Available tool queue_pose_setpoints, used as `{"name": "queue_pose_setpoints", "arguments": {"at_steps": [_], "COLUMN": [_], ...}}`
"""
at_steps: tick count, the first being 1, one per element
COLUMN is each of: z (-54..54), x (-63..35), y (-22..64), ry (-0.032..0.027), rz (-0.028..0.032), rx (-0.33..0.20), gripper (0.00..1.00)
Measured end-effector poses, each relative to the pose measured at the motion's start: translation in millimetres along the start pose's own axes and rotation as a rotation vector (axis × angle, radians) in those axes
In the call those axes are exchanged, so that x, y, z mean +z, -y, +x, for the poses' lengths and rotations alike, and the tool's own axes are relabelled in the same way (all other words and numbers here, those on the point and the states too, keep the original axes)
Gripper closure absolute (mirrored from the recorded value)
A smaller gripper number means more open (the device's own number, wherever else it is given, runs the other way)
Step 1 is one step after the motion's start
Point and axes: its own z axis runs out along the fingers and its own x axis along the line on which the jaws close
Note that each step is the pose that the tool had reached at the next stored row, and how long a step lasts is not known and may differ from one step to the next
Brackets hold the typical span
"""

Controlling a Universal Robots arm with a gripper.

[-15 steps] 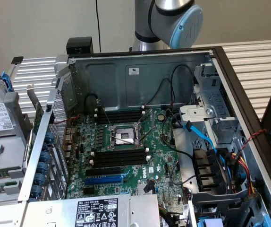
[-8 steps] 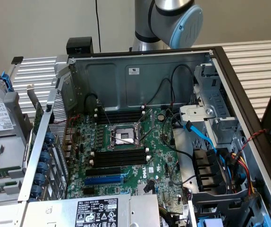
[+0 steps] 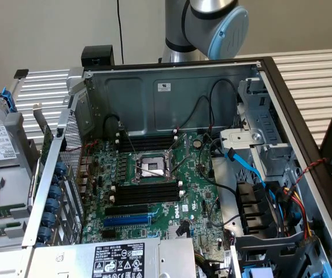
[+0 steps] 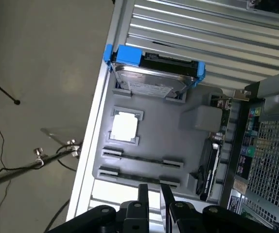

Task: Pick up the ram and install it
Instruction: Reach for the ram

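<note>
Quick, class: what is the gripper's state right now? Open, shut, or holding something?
The gripper: open, holding nothing, poised above a memory stick lying in the gray tray.

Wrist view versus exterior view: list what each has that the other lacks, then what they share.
Wrist view adds: the gripper, open and empty, and the bare floor. Exterior view adds: the motherboard with its CPU socket, black memory slots and blue slot, plus the arm. Shared: the grey tray holding the hard drive in its blue bracket, a square chip and the ram, beside the case's perforated wall.
</note>
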Motion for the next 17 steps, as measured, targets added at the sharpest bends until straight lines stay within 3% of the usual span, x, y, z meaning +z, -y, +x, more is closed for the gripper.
{"name": "queue_pose_setpoints", "arguments": {"at_steps": [17], "z": [0.0], "x": [0.0], "y": [0.0], "ry": [-0.0155], "rz": [-0.0063], "rx": [-0.31], "gripper": [0.76]}}
